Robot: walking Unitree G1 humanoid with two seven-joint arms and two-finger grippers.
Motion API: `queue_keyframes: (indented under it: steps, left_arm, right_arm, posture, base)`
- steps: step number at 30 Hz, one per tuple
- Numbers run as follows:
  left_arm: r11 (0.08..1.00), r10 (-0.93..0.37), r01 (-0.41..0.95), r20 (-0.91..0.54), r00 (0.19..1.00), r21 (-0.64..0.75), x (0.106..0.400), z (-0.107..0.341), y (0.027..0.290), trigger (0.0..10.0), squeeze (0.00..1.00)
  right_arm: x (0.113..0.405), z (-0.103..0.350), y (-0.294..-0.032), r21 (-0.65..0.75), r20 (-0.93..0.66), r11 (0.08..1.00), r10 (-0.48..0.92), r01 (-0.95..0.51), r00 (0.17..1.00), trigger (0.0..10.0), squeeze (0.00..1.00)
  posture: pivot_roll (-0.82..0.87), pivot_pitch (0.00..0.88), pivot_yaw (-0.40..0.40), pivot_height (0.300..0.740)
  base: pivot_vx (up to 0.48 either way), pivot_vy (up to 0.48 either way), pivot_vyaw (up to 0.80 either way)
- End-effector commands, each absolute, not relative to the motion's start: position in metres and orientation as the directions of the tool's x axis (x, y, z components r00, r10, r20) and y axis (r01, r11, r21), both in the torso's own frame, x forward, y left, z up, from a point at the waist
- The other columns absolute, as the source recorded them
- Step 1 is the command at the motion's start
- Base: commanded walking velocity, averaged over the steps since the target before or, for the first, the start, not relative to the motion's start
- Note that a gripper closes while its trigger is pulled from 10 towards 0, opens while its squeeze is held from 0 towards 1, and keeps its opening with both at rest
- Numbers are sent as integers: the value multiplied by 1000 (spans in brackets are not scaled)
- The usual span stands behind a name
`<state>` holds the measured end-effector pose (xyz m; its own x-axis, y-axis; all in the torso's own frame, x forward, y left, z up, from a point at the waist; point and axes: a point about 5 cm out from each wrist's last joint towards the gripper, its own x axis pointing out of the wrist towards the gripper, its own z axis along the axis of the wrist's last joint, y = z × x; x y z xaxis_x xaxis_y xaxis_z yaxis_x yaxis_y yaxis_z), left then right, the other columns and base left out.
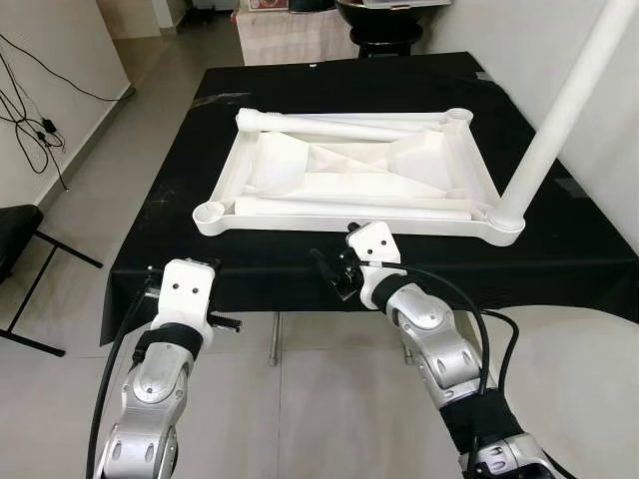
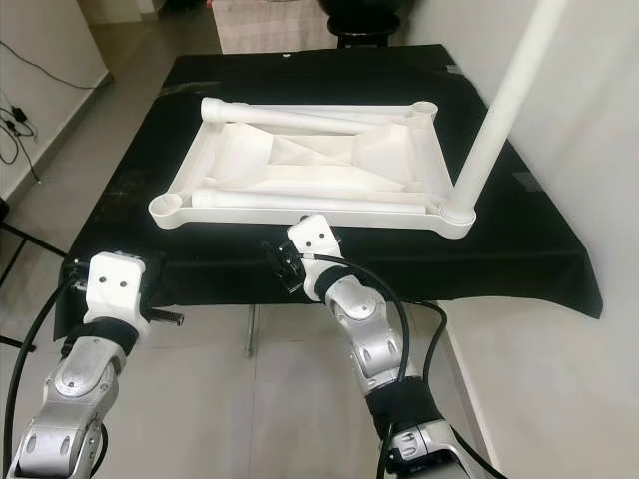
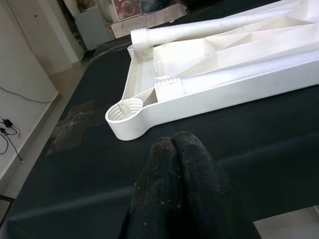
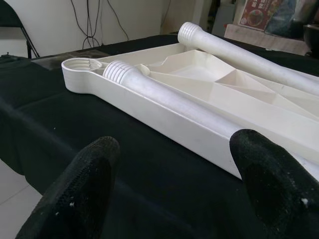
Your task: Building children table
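Observation:
A white table top [image 1: 349,228] lies upside down on the black-covered table [image 1: 250,264]. One white leg [image 1: 559,110] stands upright in its near right corner socket. Two loose legs lie inside the frame, one along the far side [image 1: 329,125] and one along the near side [image 1: 349,207]. The near left socket [image 3: 124,109] is empty. My left gripper [image 3: 173,141] is shut on nothing, just before the table's front edge, short of that socket. My right gripper [image 4: 174,149] is open at the front edge, facing the near rim and the near leg [image 4: 164,97].
A black folding chair [image 1: 15,235] stands on the tiled floor to the left, with cables [image 1: 40,130] hanging on the wall behind it. A dark round base [image 1: 384,30] stands beyond the table. A white wall runs close along the right.

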<state>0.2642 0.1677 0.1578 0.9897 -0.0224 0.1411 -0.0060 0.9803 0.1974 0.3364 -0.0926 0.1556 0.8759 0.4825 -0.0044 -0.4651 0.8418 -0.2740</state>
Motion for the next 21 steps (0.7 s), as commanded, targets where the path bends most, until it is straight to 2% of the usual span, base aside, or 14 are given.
queue_keyframes:
  steps: [1,6,10,16,21]
  left_arm:
    - [981,-1,-24,131,991,191,261,153,172,10000,0]
    - [984,1,-25,134,991,178,260,153,173,10000,0]
    - [987,8,-30,136,991,157,260,152,174,10000,0]
    - [987,8,-30,138,990,155,260,153,175,10000,0]
    - [988,7,-29,139,990,155,260,154,175,10000,0]
  right_arm:
    - [335,152,-88,-276,-15,829,503,-487,864,10000,0]
    - [334,152,-86,-282,-7,821,516,-497,857,10000,0]
    - [334,151,-87,-251,-13,825,519,-505,855,10000,0]
    - [334,152,-86,-237,-6,825,526,-513,850,10000,0]
    - [334,153,-87,-220,-2,830,525,-513,851,10000,0]
  posture:
    - [-40,84,56,740]
    - [-39,82,56,740]
    - [-39,75,54,740]
    - [-38,86,50,740]
    - [-38,86,52,740]
  base:
    - [0,0,800]
    - [259,0,800]
    - [362,0,0]
    - [367,0,597]
    - [373,0,0]
